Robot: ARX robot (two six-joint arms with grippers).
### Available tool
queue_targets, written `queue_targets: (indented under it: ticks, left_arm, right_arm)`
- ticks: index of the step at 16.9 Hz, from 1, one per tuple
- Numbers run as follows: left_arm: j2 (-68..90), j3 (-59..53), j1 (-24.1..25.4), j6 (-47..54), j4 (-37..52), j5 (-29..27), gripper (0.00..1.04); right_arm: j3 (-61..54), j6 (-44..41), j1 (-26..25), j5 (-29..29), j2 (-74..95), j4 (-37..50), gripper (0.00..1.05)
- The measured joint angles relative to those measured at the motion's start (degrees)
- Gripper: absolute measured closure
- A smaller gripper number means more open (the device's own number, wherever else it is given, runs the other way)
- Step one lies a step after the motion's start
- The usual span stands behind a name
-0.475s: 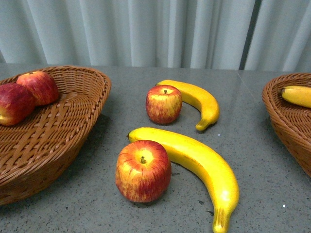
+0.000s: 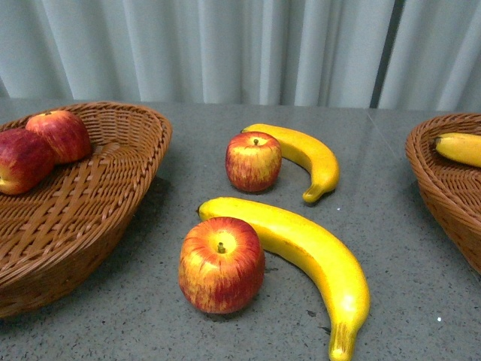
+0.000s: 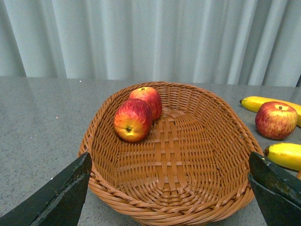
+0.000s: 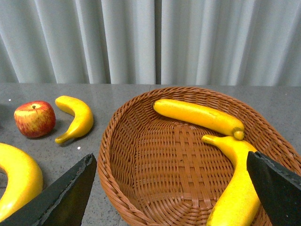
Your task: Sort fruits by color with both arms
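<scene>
Change: nothing's moved since the last frame.
Loose fruit: two apples (image 2: pixel 222 265) and two bananas (image 2: pixel 301 248), centre frame.
Left gripper (image 3: pixel 167 197): spread wide, empty — at apple basket (image 3: pixel 91 143).
Right gripper (image 4: pixel 169 193): same — banana basket (image 4: pixel 107 155).
Room: bare table (image 2: pixel 406 248) between fruit and baskets.

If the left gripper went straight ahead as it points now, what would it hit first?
Likely nothing on the table: the open left gripper points almost level, over the basket; the two apples sit further back. Depth is unclear.
</scene>
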Motion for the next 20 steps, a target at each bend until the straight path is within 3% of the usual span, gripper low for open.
queue_targets:
  ticks: [7, 8, 9, 10, 11, 14, 20]
  left_arm:
    - [0.00, 0.00, 0.00, 0.00, 0.00, 0.00, 0.07]
    - [4.61, 2.97, -4.79, -3.74, -8.15, -11.26, 0.07]
    - [16.35, 7.41, -11.08, -7.82, -6.51, -23.85, 0.07]
    - [23.89, 10.75, -12.02, -8.63, -0.07, -29.62, 0.07]
    - [31.91, 14.36, -11.93, -8.02, 8.11, -30.49, 0.07]
    - [57.57, 26.62, -15.37, 0.00, 23.56, -16.17, 0.07]
    - [68.98, 33.27, -18.23, 2.51, 22.14, -9.75, 0.07]
  right_arm:
    - [0.00, 0.00, 0.00, 0.00, 0.00, 0.00, 0.07]
    - [0.00, 0.02, 0.00, 0.09, 0.00, -0.02, 0.07]
    - [0.00, -0.02, 0.00, 0.15, 0.00, 0.00, 0.07]
    - [0.00, -0.02, 0.00, 0.07, 0.00, 0.07, 0.07]
    - [0.00, -0.02, 0.00, 0.20, 0.00, -0.02, 0.07]
    - [0.00, -0.02, 0.00, 0.17, 0.00, 0.00, 0.07]
    - [0.00, -0.02, 0.00, 0.20, 0.00, 0.00, 0.07]
